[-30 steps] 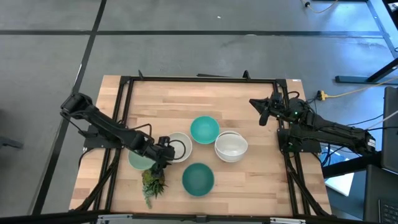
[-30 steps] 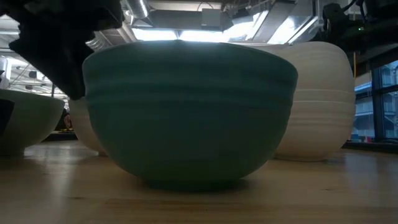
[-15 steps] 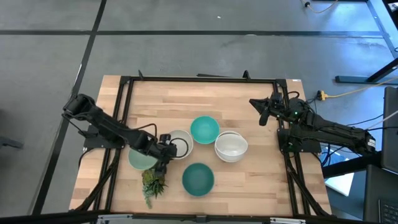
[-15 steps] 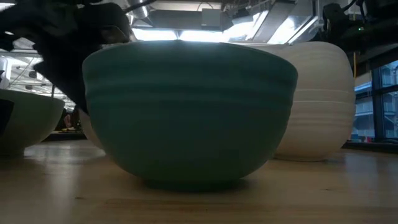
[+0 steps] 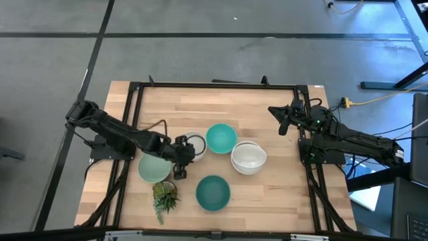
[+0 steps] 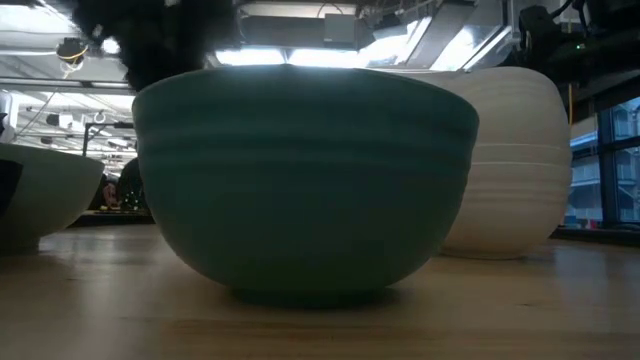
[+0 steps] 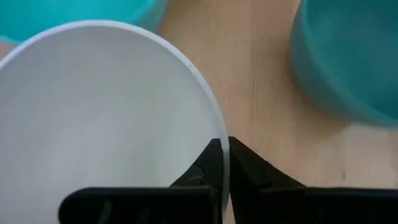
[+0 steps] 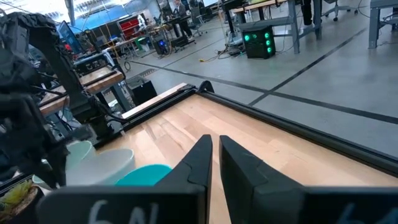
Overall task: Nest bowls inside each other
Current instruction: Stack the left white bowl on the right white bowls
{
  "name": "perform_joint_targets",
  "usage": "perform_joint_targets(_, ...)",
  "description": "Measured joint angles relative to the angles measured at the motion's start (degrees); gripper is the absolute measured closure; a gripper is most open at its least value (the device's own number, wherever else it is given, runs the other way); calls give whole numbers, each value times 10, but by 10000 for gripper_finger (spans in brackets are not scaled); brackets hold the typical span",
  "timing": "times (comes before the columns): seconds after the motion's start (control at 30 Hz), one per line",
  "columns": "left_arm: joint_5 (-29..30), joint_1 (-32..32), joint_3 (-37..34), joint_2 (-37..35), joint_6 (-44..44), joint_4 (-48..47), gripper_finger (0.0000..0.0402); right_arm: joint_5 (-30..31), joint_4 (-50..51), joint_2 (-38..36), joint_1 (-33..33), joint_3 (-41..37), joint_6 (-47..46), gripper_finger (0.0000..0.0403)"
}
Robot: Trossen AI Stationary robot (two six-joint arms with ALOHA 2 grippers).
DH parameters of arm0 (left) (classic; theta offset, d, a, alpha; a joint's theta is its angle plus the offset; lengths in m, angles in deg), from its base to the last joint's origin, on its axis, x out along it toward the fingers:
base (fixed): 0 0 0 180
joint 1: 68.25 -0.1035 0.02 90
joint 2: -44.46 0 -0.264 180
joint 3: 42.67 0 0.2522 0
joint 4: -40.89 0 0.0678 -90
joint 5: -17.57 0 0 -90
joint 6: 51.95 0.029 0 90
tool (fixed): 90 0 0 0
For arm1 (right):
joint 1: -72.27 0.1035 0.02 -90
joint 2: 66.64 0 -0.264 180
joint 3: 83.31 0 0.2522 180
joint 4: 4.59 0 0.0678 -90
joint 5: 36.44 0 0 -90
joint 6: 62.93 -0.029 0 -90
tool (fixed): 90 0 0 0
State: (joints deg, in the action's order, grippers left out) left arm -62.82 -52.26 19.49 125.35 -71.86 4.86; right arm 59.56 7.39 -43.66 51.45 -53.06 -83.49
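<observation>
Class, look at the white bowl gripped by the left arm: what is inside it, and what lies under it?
The white bowl, pinched at its rim by the left gripper, shows a bare inside in the wrist view. What lies beneath it is covered by the bowl itself.

Light wooden butcher-block table with visible grain and a matt finish, edged by a black metal frame. Smooth, softly glossy bowls: dark teal bowl, white bowl. Matt black gripper fingers.
</observation>
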Motion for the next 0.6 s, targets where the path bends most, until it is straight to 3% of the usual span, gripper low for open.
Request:
perform_joint_targets(0.33,47,-35,123,-41,58,-156,399,0,7,0,0,0,0,370)
perform_joint_targets(0.6,3,-64,219,-20,142,-100,399,0,9,0,0,0,0,370)
